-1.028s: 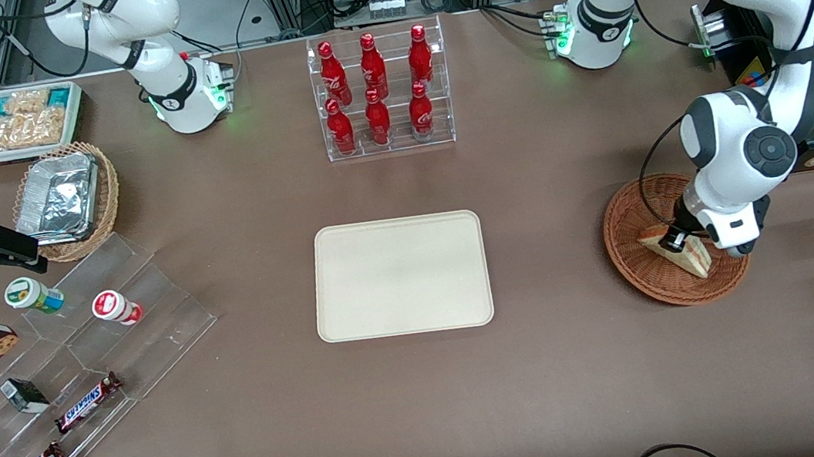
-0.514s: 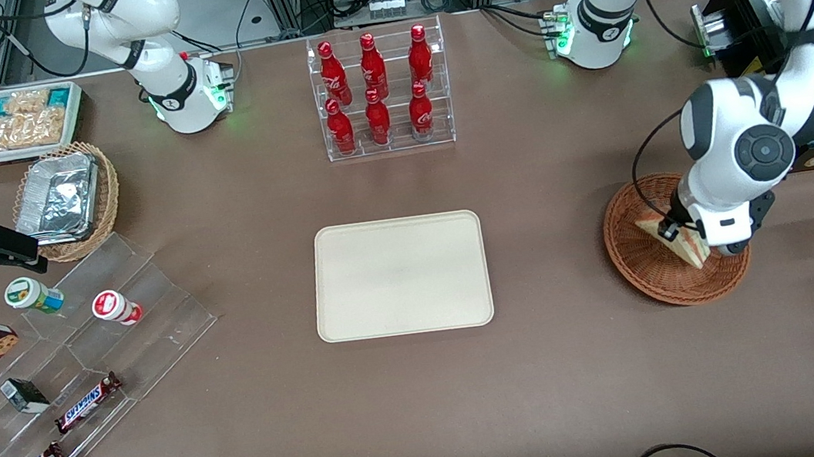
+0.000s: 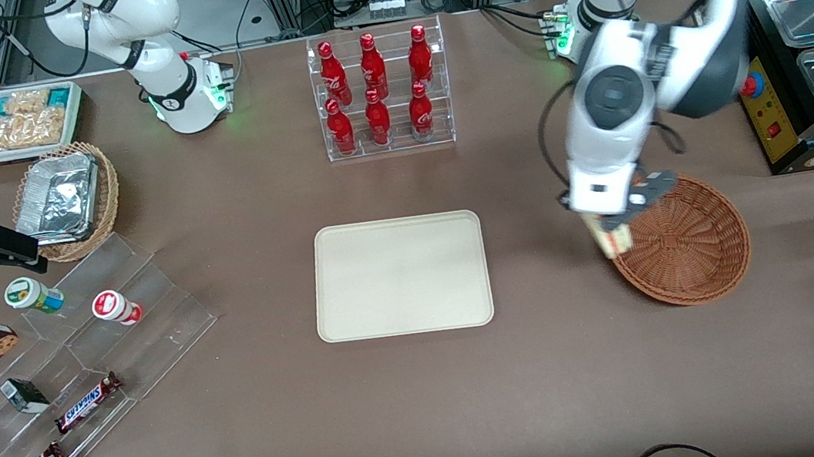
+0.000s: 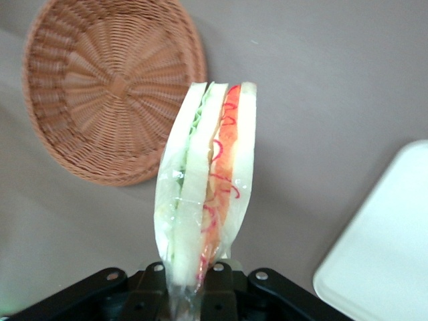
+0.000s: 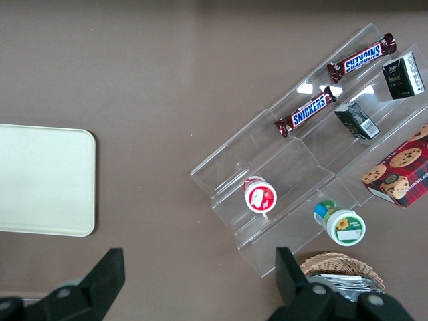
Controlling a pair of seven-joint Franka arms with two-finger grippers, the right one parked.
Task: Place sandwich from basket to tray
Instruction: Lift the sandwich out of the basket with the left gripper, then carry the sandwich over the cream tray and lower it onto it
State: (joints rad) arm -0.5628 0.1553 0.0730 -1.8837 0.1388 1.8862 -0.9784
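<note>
The sandwich (image 3: 612,238) (image 4: 207,180), a wrapped wedge of white bread with orange-red and green filling, hangs in the air in my left gripper (image 3: 607,223) (image 4: 190,284), which is shut on its lower end. It is lifted clear of the reddish-brown wicker basket (image 3: 684,241) (image 4: 110,87), above that basket's rim on the side facing the tray. The basket has nothing in it. The cream tray (image 3: 400,276) (image 4: 381,247) (image 5: 43,179) lies flat at the table's middle, apart from the gripper and bare.
A clear rack of red bottles (image 3: 381,92) stands farther from the front camera than the tray. Toward the parked arm's end lie a tan basket with foil container (image 3: 65,199), a white snack bin (image 3: 15,121) and an acrylic step stand with snacks (image 3: 83,377).
My gripper has risen out of the basket with the sandwich and swung toward the tray; the basket now holds nothing.
</note>
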